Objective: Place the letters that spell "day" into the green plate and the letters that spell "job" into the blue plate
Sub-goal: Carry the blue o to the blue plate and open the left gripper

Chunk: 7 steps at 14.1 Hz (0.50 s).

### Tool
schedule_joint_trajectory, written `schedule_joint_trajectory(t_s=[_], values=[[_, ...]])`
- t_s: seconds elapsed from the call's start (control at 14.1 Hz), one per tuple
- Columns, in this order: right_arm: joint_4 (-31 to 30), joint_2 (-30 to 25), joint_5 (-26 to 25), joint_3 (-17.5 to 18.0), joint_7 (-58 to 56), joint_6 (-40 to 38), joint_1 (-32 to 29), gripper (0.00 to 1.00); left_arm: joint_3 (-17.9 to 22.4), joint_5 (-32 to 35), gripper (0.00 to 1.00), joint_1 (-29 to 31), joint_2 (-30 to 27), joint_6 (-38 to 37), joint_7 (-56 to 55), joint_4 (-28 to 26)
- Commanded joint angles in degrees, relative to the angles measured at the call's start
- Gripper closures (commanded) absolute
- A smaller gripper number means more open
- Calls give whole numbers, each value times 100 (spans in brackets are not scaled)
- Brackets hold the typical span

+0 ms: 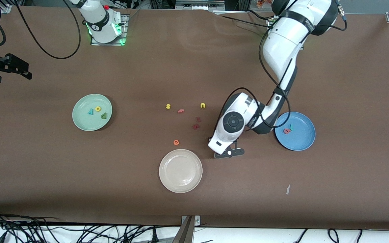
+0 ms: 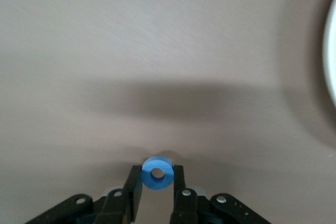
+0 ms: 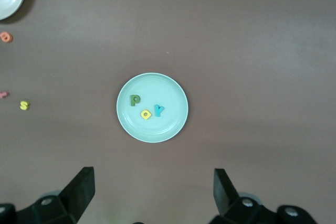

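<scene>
Blue o (image 2: 157,172) is pinched between the left gripper (image 2: 157,184) fingers, low centre of the left wrist view; fingers narrow, clamped on the ring's outer edges. In the front view that gripper (image 1: 229,152) sits lower centre, just beside the cream plate (image 1: 180,170); the o itself is hidden under the wrist there.

Handling, my read: foam ring, very light, soft, squashes easily. Edge grip across the outside is right; too much squeeze could deform it or pop it out. Can't tell if it's off the table yet.

Blue plate (image 1: 295,131) is right of centre in the front view, already holding the pink-red b (image 1: 286,131) and teal j (image 1: 291,127). Drop the o in a bare part of it.

Green plate (image 3: 152,107) has d (image 3: 135,99), a (image 3: 146,114), y (image 3: 158,110), so "day" looks done.

Strays near frame centre: yellow s (image 1: 168,106), u (image 1: 202,105), pink f (image 1: 180,110), dark red letters (image 1: 197,123), orange e (image 1: 176,142). None lie between gripper and blue plate; only the left arm's own elbow crowds that plate's rim.

Right gripper (image 3: 152,192) waits high over the green plate, fingers spread wide, empty.
</scene>
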Motion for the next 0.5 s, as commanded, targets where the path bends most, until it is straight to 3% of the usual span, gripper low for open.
schedule_joint_trajectory(t_s=[0.0,0.14,0.28,0.42], values=[[-349,-323,81,140,503,45,-15,0,-44,28,82,481,-672,-649,1076,-497],[-358,-341,37,394,521,97,-15,0,-44,36,84,920,-1356,-554,2051,-1418],[-358,-297,98,386,539,115,-24,0,-53,28,84,1404,-2025,-230,2966,-2376],[-332,-288,99,369,530,106,-24,0,-53,54,84,1782,-2378,-1,3521,-2985]])
